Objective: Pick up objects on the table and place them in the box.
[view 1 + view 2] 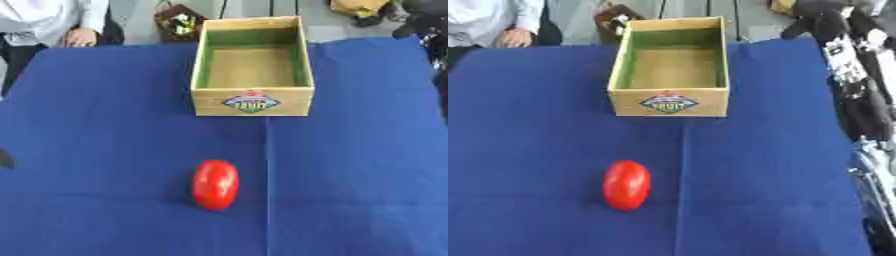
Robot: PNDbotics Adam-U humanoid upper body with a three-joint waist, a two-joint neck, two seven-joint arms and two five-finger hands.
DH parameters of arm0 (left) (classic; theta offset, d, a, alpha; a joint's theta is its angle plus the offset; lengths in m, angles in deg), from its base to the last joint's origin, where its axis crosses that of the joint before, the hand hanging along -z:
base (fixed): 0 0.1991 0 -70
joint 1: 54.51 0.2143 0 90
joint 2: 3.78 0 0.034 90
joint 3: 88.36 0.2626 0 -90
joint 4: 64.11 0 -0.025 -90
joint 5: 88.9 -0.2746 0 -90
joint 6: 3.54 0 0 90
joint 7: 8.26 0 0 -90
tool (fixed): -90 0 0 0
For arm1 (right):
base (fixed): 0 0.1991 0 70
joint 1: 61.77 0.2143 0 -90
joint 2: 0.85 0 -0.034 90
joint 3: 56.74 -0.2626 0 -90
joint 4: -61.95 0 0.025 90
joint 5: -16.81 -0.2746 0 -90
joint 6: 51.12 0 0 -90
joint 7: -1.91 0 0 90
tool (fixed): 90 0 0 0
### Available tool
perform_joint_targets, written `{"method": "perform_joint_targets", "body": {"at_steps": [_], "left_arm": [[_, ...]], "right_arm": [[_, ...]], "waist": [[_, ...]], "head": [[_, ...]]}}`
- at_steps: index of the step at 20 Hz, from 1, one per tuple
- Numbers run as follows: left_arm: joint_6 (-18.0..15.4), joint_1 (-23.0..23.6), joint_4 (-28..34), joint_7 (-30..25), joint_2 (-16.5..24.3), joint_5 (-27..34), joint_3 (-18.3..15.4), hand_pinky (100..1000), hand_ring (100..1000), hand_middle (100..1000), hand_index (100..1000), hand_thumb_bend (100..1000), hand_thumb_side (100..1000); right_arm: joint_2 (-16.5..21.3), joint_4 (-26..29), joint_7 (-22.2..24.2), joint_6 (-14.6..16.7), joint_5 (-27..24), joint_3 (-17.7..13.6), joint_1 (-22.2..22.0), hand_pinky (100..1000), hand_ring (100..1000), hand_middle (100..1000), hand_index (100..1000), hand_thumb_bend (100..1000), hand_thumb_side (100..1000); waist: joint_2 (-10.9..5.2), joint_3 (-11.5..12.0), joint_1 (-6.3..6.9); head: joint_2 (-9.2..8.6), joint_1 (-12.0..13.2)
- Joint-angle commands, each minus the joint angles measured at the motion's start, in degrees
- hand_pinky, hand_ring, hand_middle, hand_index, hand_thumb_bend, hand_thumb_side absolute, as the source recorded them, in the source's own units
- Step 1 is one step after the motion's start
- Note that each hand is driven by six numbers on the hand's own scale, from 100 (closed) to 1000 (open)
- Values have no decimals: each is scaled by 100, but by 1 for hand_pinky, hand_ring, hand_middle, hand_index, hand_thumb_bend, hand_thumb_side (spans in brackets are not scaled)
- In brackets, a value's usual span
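The blue counter (105,125) holds two things. One wooden box (252,100) sits at the far side, open on top. One red tomato (215,183) lies alone in front of it, well apart. The right arm (855,85) runs along the right edge; I cannot tell how its hand is set.

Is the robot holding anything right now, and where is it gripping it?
Nothing is held. The red oval object lies alone on the blue table, and the wooden box stands untouched. No robot hand is clearly visible.
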Motion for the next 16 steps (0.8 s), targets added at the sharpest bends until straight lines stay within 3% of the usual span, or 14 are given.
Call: {"method": "perform_joint_targets", "body": {"at_steps": [1, 6, 7, 9, 13, 16], "left_arm": [[-8, -32, 101, -17, 58, -12, -42, 327, 367, 481, 774, 387, 671], [-5, -31, 101, -13, 64, -14, -44, 327, 367, 481, 774, 387, 671], [-2, -28, 101, -12, 66, -16, -44, 327, 368, 481, 774, 386, 671], [3, -22, 101, -12, 72, -17, -42, 328, 368, 481, 774, 385, 671], [17, -8, 101, -4, 93, -9, -38, 328, 368, 481, 774, 384, 671], [27, 5, 101, -10, 108, -2, -29, 329, 369, 482, 774, 383, 672]], "right_arm": [[140, 116, 23, 14, 44, -17, 81, 1000, 956, 571, 764, 100, 736], [186, 116, 47, 8, 171, -2, 120, 989, 955, 576, 766, 100, 743], [232, 116, 71, -5, 344, 17, 153, 975, 953, 582, 771, 100, 828], [316, 116, 139, -29, 782, 103, 252, 956, 946, 589, 778, 100, 870], [447, 116, 265, -143, 1637, 354, 530, 934, 933, 593, 784, 100, 888], [608, 116, 471, -293, 2087, 592, 760, 914, 926, 603, 793, 159, 941]], "waist": [[-86, 2, -10], [-95, -6, -16], [-101, -11, -18], [-118, -15, -23], [-159, -24, -35], [-189, -23, -43]], "head": [[-8, 21], [-5, 22], [0, 20], [12, 13], [24, -3], [17, -18]]}}
